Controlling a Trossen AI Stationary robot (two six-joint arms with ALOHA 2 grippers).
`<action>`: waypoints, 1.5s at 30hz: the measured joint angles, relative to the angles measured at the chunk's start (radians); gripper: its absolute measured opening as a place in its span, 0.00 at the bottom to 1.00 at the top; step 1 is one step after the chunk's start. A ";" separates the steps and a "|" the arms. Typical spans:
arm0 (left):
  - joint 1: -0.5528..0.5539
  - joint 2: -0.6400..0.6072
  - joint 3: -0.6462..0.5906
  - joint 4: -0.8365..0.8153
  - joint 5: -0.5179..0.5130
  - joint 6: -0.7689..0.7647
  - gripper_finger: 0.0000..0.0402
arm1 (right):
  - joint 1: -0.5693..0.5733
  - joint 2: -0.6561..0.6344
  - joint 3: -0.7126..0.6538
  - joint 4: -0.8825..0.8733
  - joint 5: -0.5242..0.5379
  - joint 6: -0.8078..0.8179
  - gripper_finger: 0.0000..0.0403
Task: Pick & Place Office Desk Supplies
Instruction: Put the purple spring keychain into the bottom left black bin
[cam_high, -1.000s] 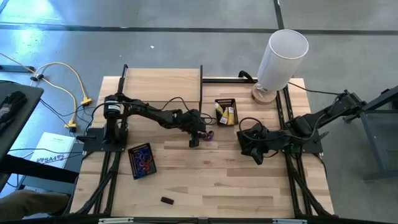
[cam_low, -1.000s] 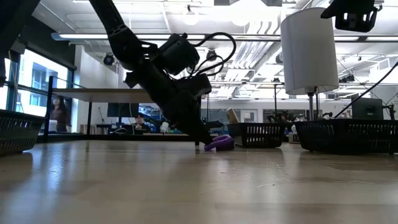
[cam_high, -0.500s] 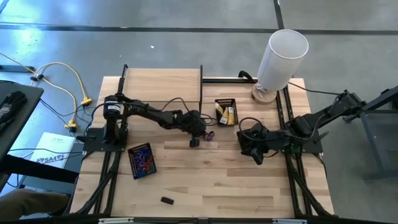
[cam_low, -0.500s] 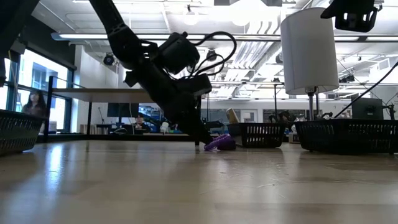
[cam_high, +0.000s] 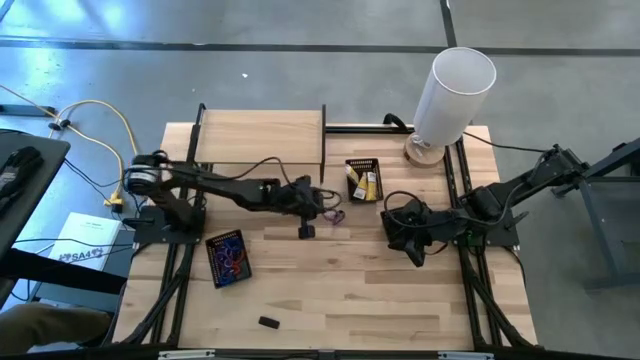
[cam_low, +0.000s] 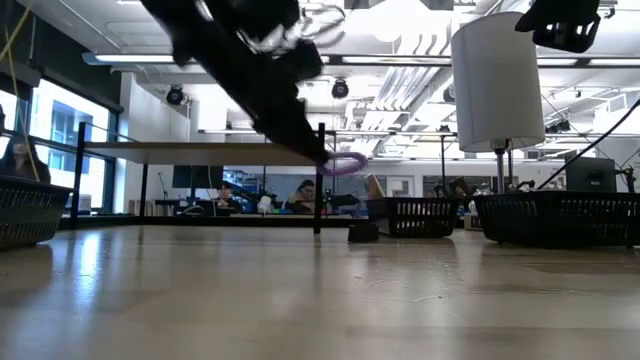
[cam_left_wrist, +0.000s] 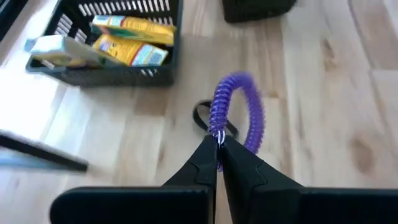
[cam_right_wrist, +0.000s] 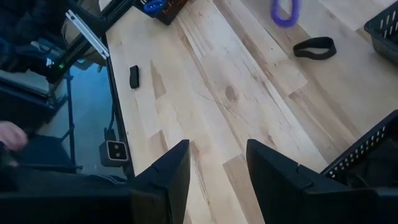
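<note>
A purple coiled loop (cam_left_wrist: 239, 109) hangs in the air above the table's middle, and my left gripper (cam_left_wrist: 218, 149) is shut on it. From table height the purple loop (cam_low: 346, 163) shows well clear of the wood. A black loop (cam_left_wrist: 208, 119) lies flat on the table just below it, touched by nothing. My right gripper (cam_right_wrist: 214, 168) hovers open over the table's right side (cam_high: 415, 248) with nothing between its fingers. My left gripper pinches the purple loop's coil at one spot of its ring (cam_left_wrist: 217, 132) between its two fingertips. The fingers come from the table's left, slanting down. The loop stands out beyond the fingertips, lifted clear of the table.
A black mesh tray (cam_high: 363, 178) with yellow packets stands at the far middle. Another tray (cam_high: 228, 257) with coloured loops sits near left. A small black block (cam_high: 267, 322) lies by the near edge. The tall white cylinder (cam_high: 455, 88) stands at the far right.
My left gripper has shut on the purple loop, then risen and drawn back toward the table's left. The loop has come up off the wood, lifted clear, while the black loop stays on the table.
</note>
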 joint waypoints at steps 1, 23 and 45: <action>-0.015 -0.022 0.000 -0.030 -0.016 -0.016 0.01 | 0.000 0.000 0.000 0.000 0.000 -0.011 0.36; -0.416 -0.320 0.175 -1.114 -0.182 -1.063 0.01 | 0.000 0.000 0.000 0.008 0.000 -0.148 0.36; -0.656 -0.319 0.129 -1.333 0.044 -1.171 0.04 | 0.030 0.025 0.000 0.075 0.023 -0.136 0.36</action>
